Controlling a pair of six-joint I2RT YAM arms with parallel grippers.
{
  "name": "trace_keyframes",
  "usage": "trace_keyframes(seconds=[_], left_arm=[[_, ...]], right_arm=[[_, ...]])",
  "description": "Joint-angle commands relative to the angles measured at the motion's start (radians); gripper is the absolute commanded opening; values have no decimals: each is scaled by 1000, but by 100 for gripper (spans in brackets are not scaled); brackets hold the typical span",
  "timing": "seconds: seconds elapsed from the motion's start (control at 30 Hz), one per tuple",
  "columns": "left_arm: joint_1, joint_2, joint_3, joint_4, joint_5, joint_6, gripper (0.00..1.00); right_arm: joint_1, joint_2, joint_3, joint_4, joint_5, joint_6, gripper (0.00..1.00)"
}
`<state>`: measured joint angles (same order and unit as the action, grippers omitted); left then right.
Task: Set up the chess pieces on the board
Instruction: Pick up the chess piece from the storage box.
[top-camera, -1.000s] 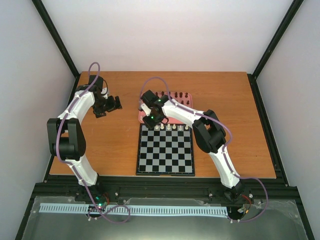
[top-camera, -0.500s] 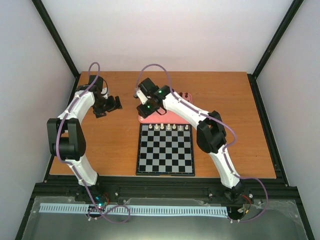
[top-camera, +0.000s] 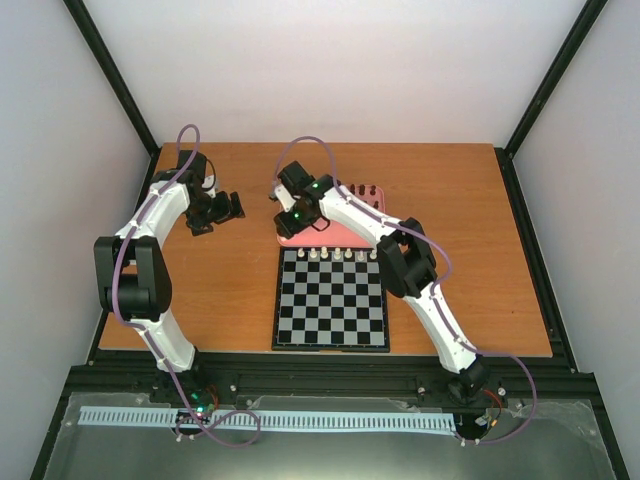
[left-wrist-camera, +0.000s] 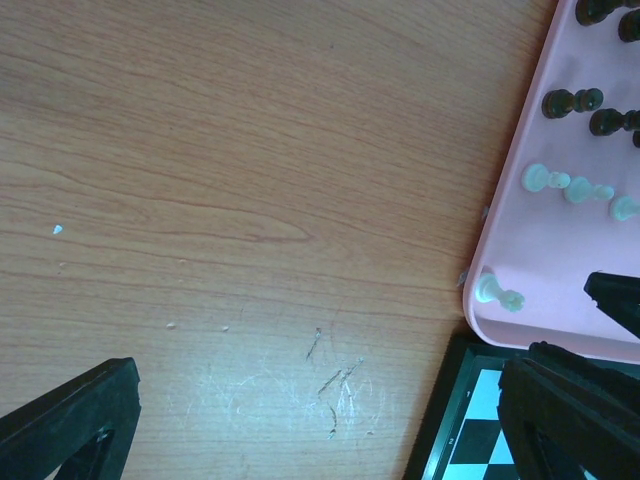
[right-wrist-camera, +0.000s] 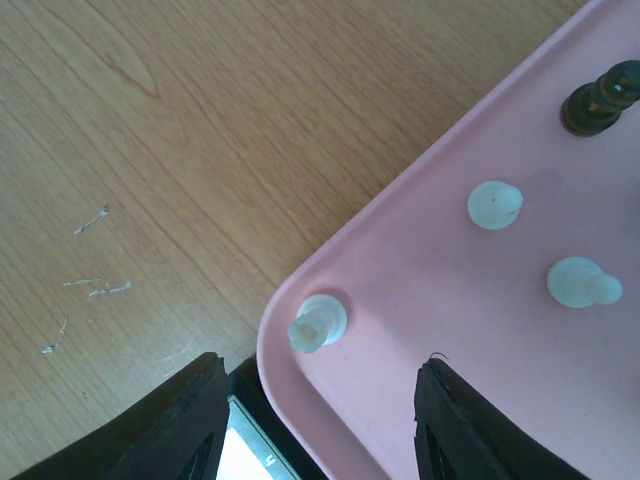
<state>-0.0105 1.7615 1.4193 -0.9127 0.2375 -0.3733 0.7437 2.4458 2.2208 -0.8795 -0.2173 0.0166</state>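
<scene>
- Right end effector (right-wrist-camera: 318, 390) is released: fingers spread, nothing in them. A cream chess piece (right-wrist-camera: 317, 325) stands just ahead of the gap, in the corner of the pink tray (right-wrist-camera: 420, 300).
- The board (right-wrist-camera: 243, 440) is just a sliver between its fingers, mostly cut off.
- Left end effector (left-wrist-camera: 320, 385) is released too, over bare surface (left-wrist-camera: 200, 150), with the tray ahead to its right.
- From above, the right arm hides much of the tray, and the row of white pieces (top-camera: 340, 256) on the board is too tiny to identify.

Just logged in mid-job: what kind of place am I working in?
Probably a lab robot cell: a wooden table walled by white panels on black framing, with a chessboard and pink tray.
</scene>
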Motion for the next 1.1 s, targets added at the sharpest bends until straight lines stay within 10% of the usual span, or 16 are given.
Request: trace_keyframes(seconds=[0.0,1.07], left_arm=[[-1,-24,4,17,17,-22,100],[-2,0,4,25,28,-29,100]], right_arm=[[-4,21,41,15,-35,15,51],[-32,122,105,28,-106,69,37]])
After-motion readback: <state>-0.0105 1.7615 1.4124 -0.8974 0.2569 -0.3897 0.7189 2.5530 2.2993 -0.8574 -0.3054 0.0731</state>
